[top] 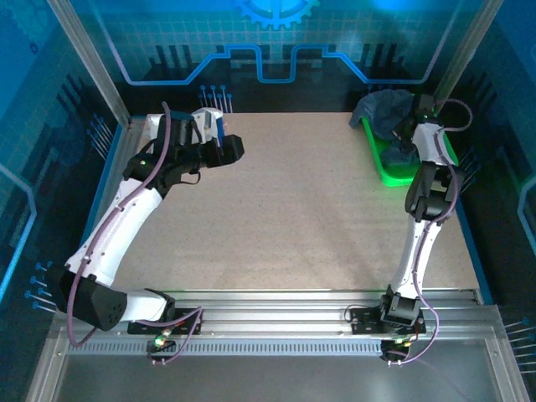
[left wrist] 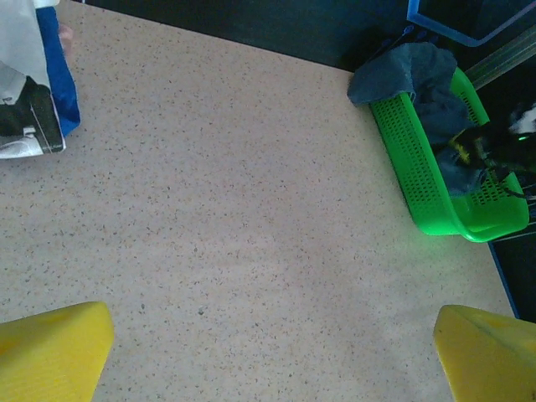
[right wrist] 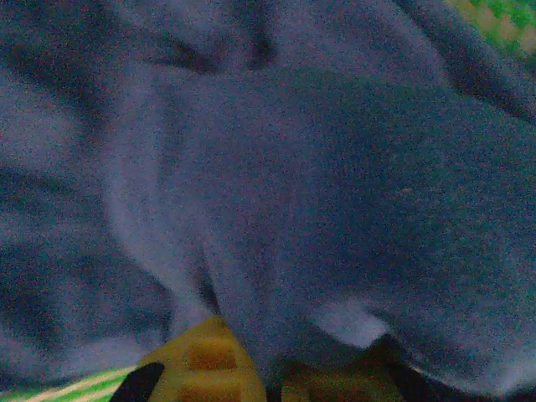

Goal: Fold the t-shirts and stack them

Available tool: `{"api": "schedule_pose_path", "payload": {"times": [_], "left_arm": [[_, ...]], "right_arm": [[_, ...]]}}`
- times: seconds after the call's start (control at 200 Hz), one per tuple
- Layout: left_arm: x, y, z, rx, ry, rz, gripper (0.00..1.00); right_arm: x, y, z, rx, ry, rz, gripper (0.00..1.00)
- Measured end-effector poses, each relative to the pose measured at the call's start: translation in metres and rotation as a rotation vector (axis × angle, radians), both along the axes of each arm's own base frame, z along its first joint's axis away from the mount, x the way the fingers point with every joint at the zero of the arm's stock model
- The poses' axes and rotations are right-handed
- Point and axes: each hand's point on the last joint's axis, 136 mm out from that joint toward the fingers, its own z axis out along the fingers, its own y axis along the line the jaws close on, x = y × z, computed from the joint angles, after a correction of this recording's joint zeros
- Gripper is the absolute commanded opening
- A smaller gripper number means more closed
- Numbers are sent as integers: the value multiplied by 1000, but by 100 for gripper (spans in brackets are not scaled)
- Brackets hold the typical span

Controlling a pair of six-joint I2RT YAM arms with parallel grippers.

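Right claw is seen at the bottom edge of its wrist view, closed tight, with a fold of the dark slate-blue t-shirt pinched between its yellow fingers. That shirt is heaped in the green mesh basket at the upper right of the overhead frame and draped over its far rim. Left claw is held wide open over the table, with nothing gripped. The white printed t-shirt is found at the upper left of the left wrist view.

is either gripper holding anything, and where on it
Right gripper pinches a bunched fold of the dark blue shirt in the green basket; left gripper open, empty.
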Motion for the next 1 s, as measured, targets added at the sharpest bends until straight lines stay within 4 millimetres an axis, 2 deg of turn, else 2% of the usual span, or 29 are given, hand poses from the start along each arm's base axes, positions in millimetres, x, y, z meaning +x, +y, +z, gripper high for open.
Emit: {"api": "schedule_pose_path", "payload": {"times": [0.07,0.085,0.095,0.105,0.11,0.145,0.16,0.165,0.205,0.21,0.265,0.28,0.29,0.305,0.325,0.365,0.38,0.505,0.665,0.74,0.795,0.85,0.91,0.995,1.0], "left_arm": [[4,3,3,-5,-17,8,99],[5,3,4,-7,-22,11,99],[6,3,4,-7,-24,12,99],[7,4,5,-7,-26,13,99],[7,4,5,-7,-27,14,99],[11,5,6,-8,-38,17,99],[12,6,6,-9,-40,19,99],[12,6,6,-9,-40,19,99],[16,7,6,-7,-47,21,99],[16,7,6,-7,-48,22,99],[22,10,3,1,-49,27,99],[23,10,3,2,-49,29,99],[25,11,2,2,-49,31,99],[26,12,2,3,-49,32,99],[28,14,1,5,-48,37,99],[32,17,1,5,-49,46,99],[33,19,2,6,-51,49,99],[44,37,15,-2,-88,94,99],[52,64,31,-6,-132,156,99],[52,73,33,-5,-137,178,99],[50,79,36,-4,-144,194,99],[46,85,41,-1,-155,209,99],[39,90,45,8,-166,224,99],[29,94,51,24,-184,238,99],[29,94,51,24,-184,238,99]], "right_arm": [[11,21,65,6,-173,43,0],[13,27,86,8,-223,54,0],[13,28,90,8,-234,57,0],[14,33,105,9,-272,67,0],[14,33,105,9,-272,67,0],[15,48,148,20,-385,96,0],[14,55,170,25,-440,111,0],[14,55,170,25,-440,111,0],[9,71,216,39,-556,146,0],[9,71,216,39,-556,146,0],[-4,93,279,66,-713,191,0],[-6,97,288,70,-735,200,0],[-11,104,304,80,-775,215,0],[-13,106,311,88,-795,220,0],[-21,117,334,102,-855,248,0],[-31,129,361,128,-924,280,0],[-38,137,378,141,-968,301,0],[-69,188,448,241,-1136,436,0],[-109,258,502,349,-1212,629,0],[-128,287,512,389,-1207,709,0],[-139,307,511,417,-1179,762,0],[-145,325,498,446,-1118,803,0],[-151,349,473,476,-1023,850,0],[-157,380,413,519,-829,890,0],[-158,383,404,525,-803,893,2]]}}
